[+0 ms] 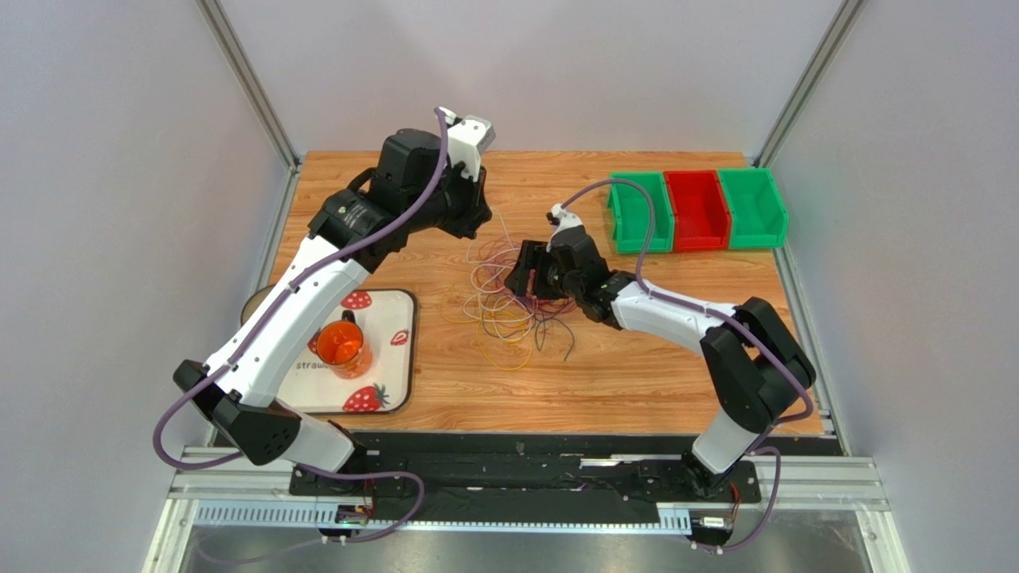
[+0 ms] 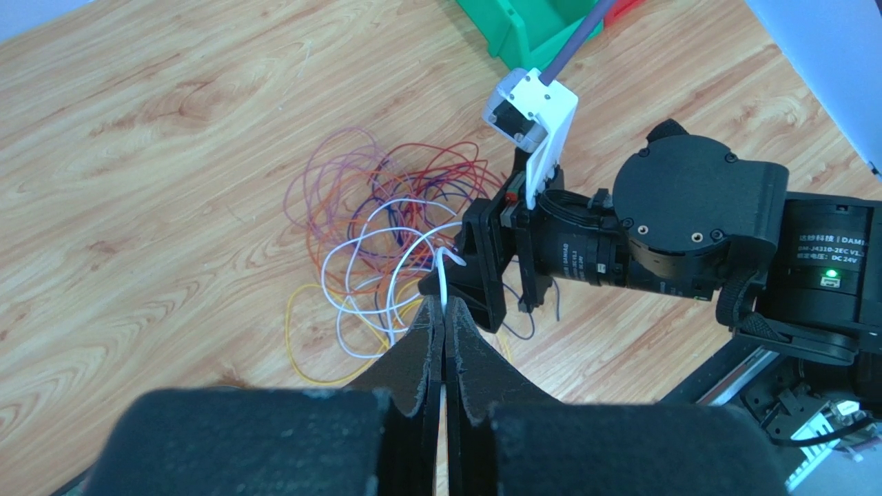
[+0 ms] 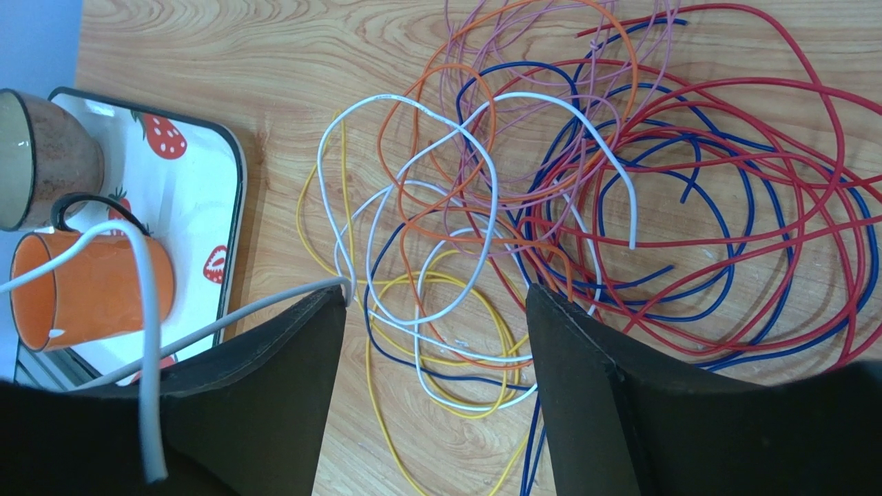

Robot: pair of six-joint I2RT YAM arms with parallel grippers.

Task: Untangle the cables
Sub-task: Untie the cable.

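The cables (image 1: 512, 305) are seen tangled at mid-frame on the table (image 1: 670, 382).
One white cable (image 2: 445, 279) is clamped between the closed jaws of the left gripper (image 2: 443, 310); the right gripper (image 3: 435, 300) is held with jaws wide apart over the tangle; a tray (image 1: 414, 358) is seen at lower left.

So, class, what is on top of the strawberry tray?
An orange mug stands on the tray. A brown cup sits at its edge; whether on it is unclear. The left arm covers part of the tray from above.
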